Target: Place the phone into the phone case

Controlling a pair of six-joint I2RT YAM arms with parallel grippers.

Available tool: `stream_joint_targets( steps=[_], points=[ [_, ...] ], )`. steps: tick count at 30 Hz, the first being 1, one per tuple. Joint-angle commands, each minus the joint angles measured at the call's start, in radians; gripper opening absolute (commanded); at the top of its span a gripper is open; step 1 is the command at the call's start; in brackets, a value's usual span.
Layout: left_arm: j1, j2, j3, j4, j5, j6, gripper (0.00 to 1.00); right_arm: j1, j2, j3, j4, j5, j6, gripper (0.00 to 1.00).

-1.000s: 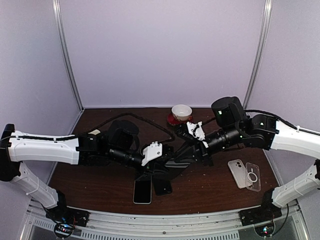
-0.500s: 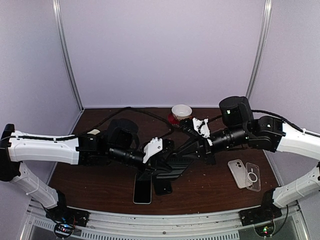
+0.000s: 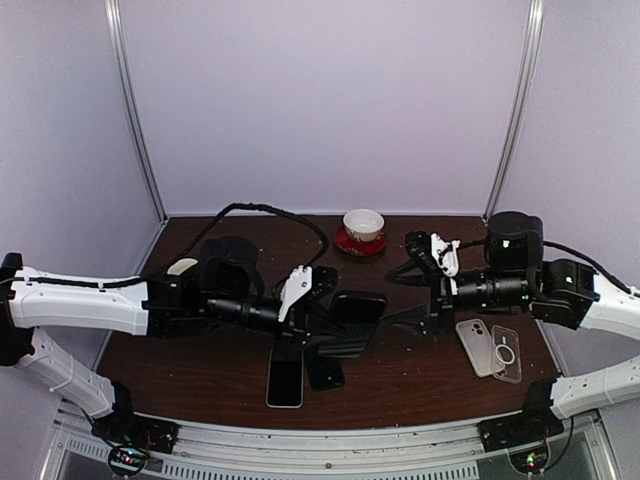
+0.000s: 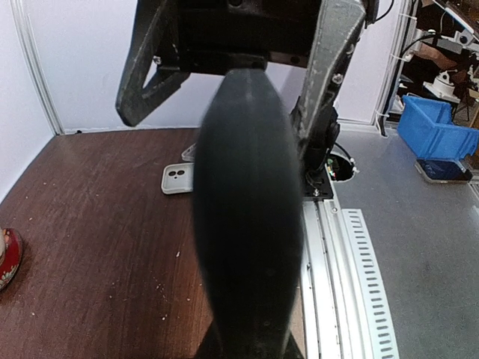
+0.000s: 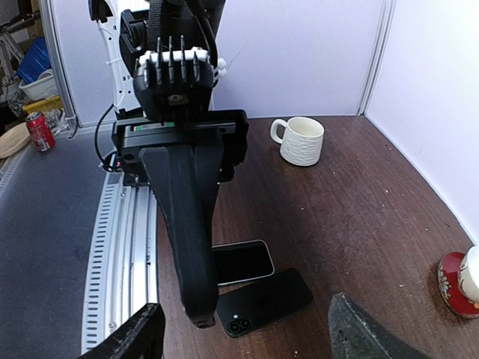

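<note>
My left gripper (image 3: 335, 312) is shut on a flat black rounded piece (image 3: 360, 305) that looks like a phone case, held above the table's middle. In the left wrist view this piece (image 4: 247, 209) fills the centre as a dark blur. My right gripper (image 3: 407, 323) stands open just right of it, with nothing between its fingers (image 5: 365, 329). Below the held piece lie a phone with a pale rim, screen up (image 5: 241, 262), and a black phone, lenses up (image 5: 266, 301).
A pale grey case (image 3: 473, 345) and a clear case (image 3: 507, 353) lie at the right. A cup on a red saucer (image 3: 363, 228) stands at the back. A white mug (image 5: 301, 140) sits far left. The metal rail (image 4: 337, 247) runs along the near edge.
My right gripper has opened and drawn back to the right, away from the black piece. The left gripper keeps hold of it, nearly in place.
</note>
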Motion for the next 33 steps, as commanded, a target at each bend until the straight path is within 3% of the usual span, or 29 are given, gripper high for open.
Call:
stream_joint_targets(
  steps=[1, 9, 11, 14, 15, 22, 23, 26, 28, 31, 33],
  points=[
    [0.005, -0.05, -0.02, 0.155, 0.049, 0.05, 0.0, -0.003, -0.062, -0.071, 0.152, -0.049, 0.064, 0.76],
    [0.004, -0.038, -0.011, 0.16, 0.043, 0.062, 0.0, -0.003, 0.022, -0.052, 0.238, -0.099, 0.136, 0.46],
    [0.005, -0.039, -0.011, 0.16, 0.043, 0.059, 0.0, -0.003, 0.04, -0.045, 0.243, -0.103, 0.141, 0.33],
    [0.005, -0.045, -0.014, 0.165, 0.044, 0.053, 0.0, -0.003, 0.046, -0.039, 0.247, -0.118, 0.136, 0.02],
    [0.005, -0.044, -0.014, 0.162, 0.046, 0.053, 0.0, -0.003, 0.045, -0.038, 0.25, -0.12, 0.138, 0.0],
    [0.005, -0.026, -0.012, 0.164, 0.05, 0.021, 0.0, -0.003, 0.038, -0.033, 0.26, -0.129, 0.148, 0.0],
    [0.005, -0.028, -0.015, 0.174, 0.051, 0.021, 0.0, -0.003, 0.038, -0.033, 0.26, -0.116, 0.151, 0.04],
    [0.005, -0.04, -0.039, 0.246, 0.032, -0.052, 0.0, -0.003, 0.038, -0.044, 0.247, -0.077, 0.157, 0.51],
    [0.005, -0.044, -0.049, 0.299, 0.03, -0.091, 0.0, -0.003, 0.041, -0.069, 0.258, -0.072, 0.166, 0.64],
    [0.005, -0.045, -0.051, 0.334, 0.029, -0.119, 0.0, -0.003, 0.044, -0.121, 0.341, -0.097, 0.24, 0.64],
    [0.005, -0.042, -0.05, 0.342, 0.029, -0.126, 0.0, -0.003, 0.043, -0.157, 0.417, -0.105, 0.284, 0.57]
  ],
)
